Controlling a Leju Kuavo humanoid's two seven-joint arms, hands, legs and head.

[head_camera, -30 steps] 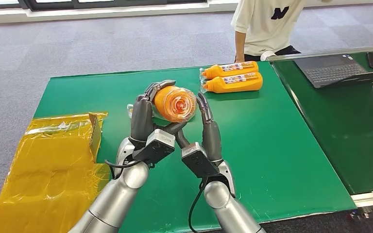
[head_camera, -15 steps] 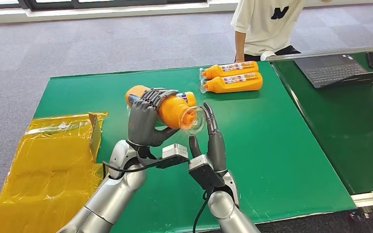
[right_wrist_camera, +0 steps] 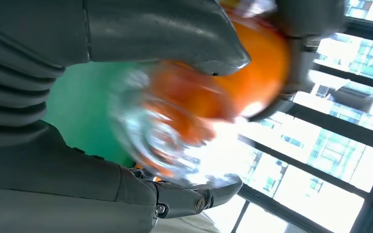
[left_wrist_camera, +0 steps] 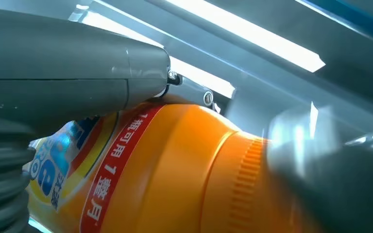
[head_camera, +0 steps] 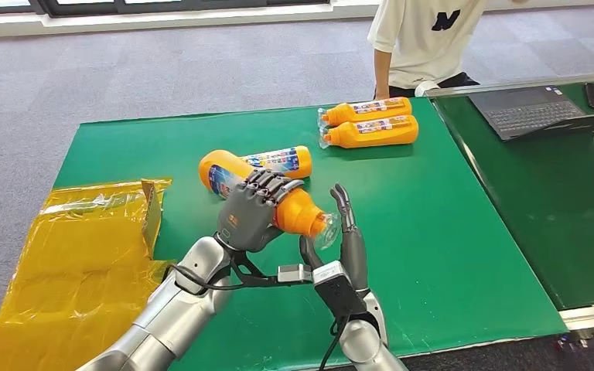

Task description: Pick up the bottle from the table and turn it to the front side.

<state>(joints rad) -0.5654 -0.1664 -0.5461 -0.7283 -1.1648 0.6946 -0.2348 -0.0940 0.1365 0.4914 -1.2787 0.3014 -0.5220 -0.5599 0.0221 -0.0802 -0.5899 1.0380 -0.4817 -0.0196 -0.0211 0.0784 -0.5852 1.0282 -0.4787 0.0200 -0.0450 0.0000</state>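
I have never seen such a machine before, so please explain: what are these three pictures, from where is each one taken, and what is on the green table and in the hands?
This is a humanoid robot with two silver arms that end in grey, finger-bearing hands. The wide picture comes from a camera high on its body, looking down at a green table. The other two come from cameras at its wrists, so they are very close and turned.

The left hand grips an orange bottle around its body and holds it tilted above the table. The right hand is at the bottle's clear cap end with its fingers spread; whether it touches is hard to tell. Close up, the left wrist picture shows the bottle's label.

On the table lie three more orange bottles, two of them side by side. A yellow bag, a laptop and a person are nearby.
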